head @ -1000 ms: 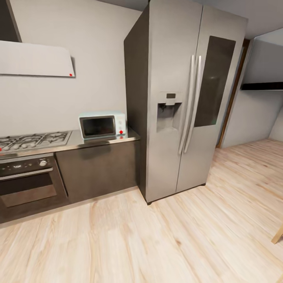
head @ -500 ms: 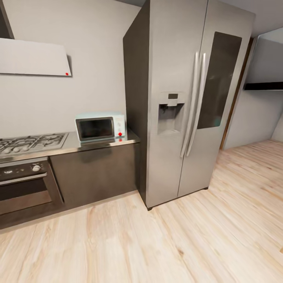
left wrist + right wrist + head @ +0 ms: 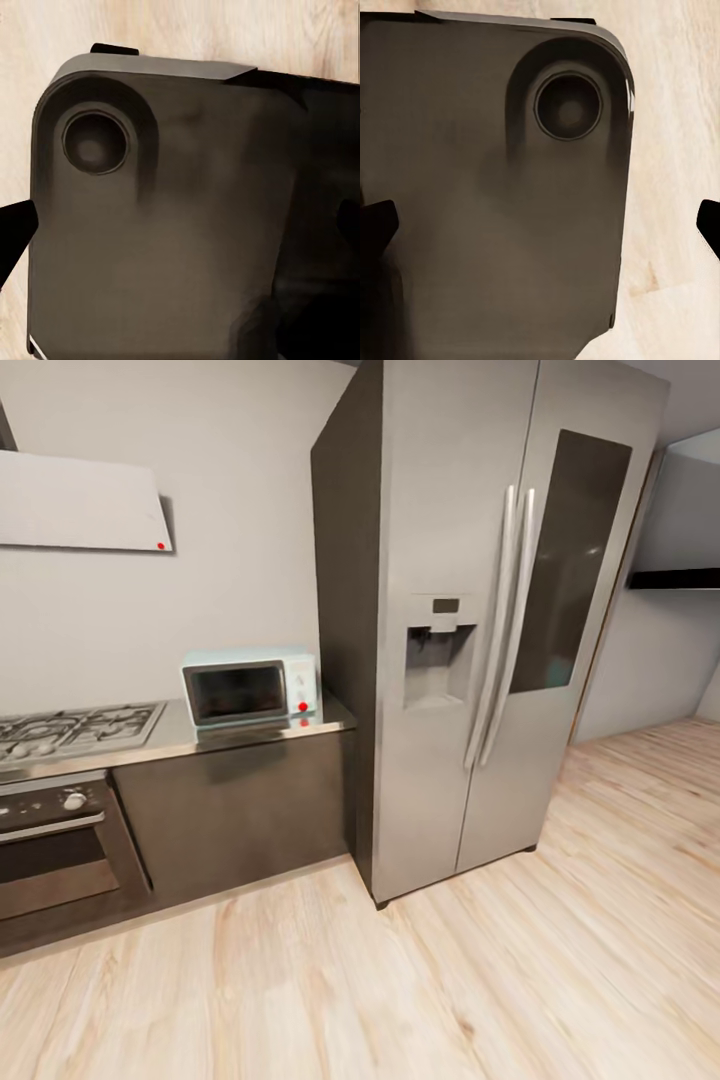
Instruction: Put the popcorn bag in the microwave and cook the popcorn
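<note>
Close under each wrist camera, a dark rounded robot body panel [image 3: 172,225] with a round recessed disc blocked most of the sight, pale wooden floor [image 3: 675,150] beyond it. Black finger tips [image 3: 376,229] showed at the edges of the right wrist view, and two dark tips [image 3: 11,232] in the left; whether either hand was spread or pressed together could not be told. Farther out, from the head, the microwave [image 3: 250,690] sat on the grey tabletop [image 3: 170,740], just beside the tall steel fridge [image 3: 470,630], door closed. A gas hob [image 3: 70,725] lay beside it, an oven [image 3: 55,845] below and a range hood [image 3: 80,505] on the wall.
</note>
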`<state>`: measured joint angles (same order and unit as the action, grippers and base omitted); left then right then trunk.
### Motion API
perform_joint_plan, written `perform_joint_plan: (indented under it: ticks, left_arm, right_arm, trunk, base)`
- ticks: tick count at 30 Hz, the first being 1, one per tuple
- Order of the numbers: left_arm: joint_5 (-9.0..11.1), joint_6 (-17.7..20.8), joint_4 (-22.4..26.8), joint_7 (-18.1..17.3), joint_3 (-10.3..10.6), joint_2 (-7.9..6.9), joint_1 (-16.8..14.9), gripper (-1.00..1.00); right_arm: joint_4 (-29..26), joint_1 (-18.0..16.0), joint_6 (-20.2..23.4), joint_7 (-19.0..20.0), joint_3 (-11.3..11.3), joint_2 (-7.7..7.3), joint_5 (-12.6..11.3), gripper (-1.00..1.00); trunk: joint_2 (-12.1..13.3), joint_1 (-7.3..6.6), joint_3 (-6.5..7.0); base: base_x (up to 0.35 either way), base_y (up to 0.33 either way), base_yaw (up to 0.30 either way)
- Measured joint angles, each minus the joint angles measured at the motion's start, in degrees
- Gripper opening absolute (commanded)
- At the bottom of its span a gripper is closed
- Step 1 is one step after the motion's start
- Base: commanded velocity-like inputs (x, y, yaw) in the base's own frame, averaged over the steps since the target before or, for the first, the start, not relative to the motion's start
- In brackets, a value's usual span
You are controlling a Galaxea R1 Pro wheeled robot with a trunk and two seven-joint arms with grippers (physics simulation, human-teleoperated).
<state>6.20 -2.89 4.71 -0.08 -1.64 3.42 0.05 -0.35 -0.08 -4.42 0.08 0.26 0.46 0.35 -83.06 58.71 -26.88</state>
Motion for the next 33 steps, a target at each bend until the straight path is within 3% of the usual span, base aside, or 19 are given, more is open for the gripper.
perform_joint_plan:
  ticks: [24,33]
  left_arm:
    - [0.0,0.0,0.0,0.0,0.0,0.06,0.0,1.00]
    - [0.0,-0.1,0.1,0.0,0.0,0.01,0.0,1.00]
  right_arm:
    - [0.0,0.0,0.2,0.0,0.4,-0.28,0.1,1.00]
    - [0.0,0.0,0.1,0.0,0.4,-0.28,0.0,1.00]
  trunk:
    - [0.0,0.00,0.00]
    - [0.0,0.02,0.00]
  base:
    - [0.239,0.000,0.000]
    - [0.053,0.000,0.129]
